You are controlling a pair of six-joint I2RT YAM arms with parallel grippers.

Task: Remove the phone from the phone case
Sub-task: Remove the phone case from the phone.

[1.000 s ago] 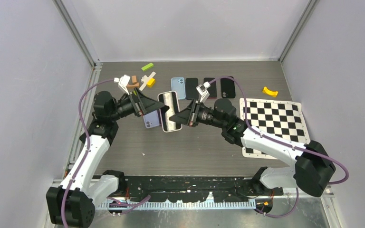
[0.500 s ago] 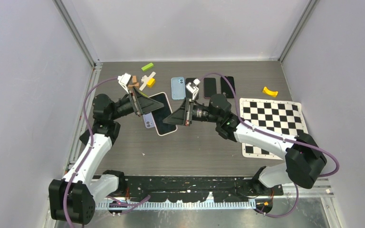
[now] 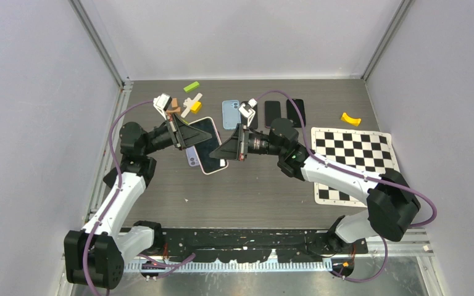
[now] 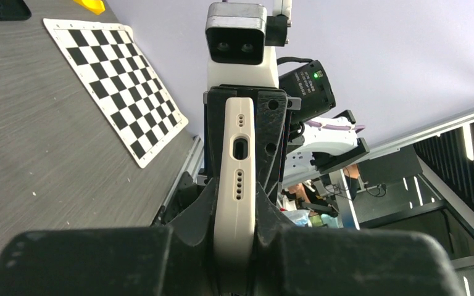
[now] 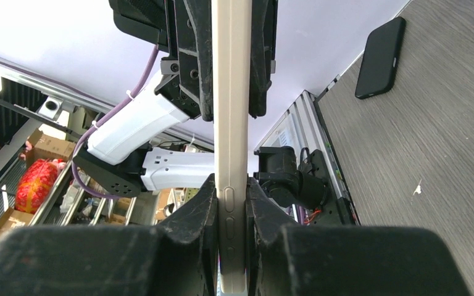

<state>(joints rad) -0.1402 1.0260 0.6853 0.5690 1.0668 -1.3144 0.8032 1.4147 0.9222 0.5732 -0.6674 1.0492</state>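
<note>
Centre of the overhead frame: the phone, inside its pale phone case, is held lifted above the grey table. It is pinched across its flat faces at both ends, the left gripper clamped on the left end and the right gripper on the right. The step is probably best done if the case rim is pinned by one gripper and a corner is slowly peeled back by the other, so nothing is dropped.
</note>
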